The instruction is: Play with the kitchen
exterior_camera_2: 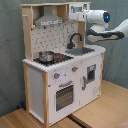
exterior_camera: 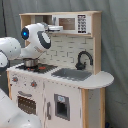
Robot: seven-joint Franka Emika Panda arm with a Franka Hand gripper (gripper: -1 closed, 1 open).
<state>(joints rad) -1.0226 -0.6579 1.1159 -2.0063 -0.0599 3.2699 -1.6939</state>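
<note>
The kitchen (exterior_camera: 60,95) (exterior_camera_2: 45,85) is a white and light-wood toy unit, seen in both exterior views. It has a black faucet (exterior_camera: 84,59) (exterior_camera_2: 74,40) over a grey sink (exterior_camera: 72,74) (exterior_camera_2: 80,51). A small metal pot (exterior_camera: 30,63) (exterior_camera_2: 46,56) sits on the stovetop, with the oven door (exterior_camera: 25,105) (exterior_camera_2: 64,95) below. My gripper (exterior_camera: 50,28) (exterior_camera_2: 73,16) is raised to the upper shelf, right at the microwave (exterior_camera: 75,23) (exterior_camera_2: 80,8), beside the hood (exterior_camera_2: 47,20). The arm's white wrist hides much of the gripper.
The arm's white links (exterior_camera: 12,50) stand in front of the kitchen. A grey curtain (exterior_camera: 115,45) hangs behind. The kitchen stands on a wooden floor (exterior_camera_2: 105,110).
</note>
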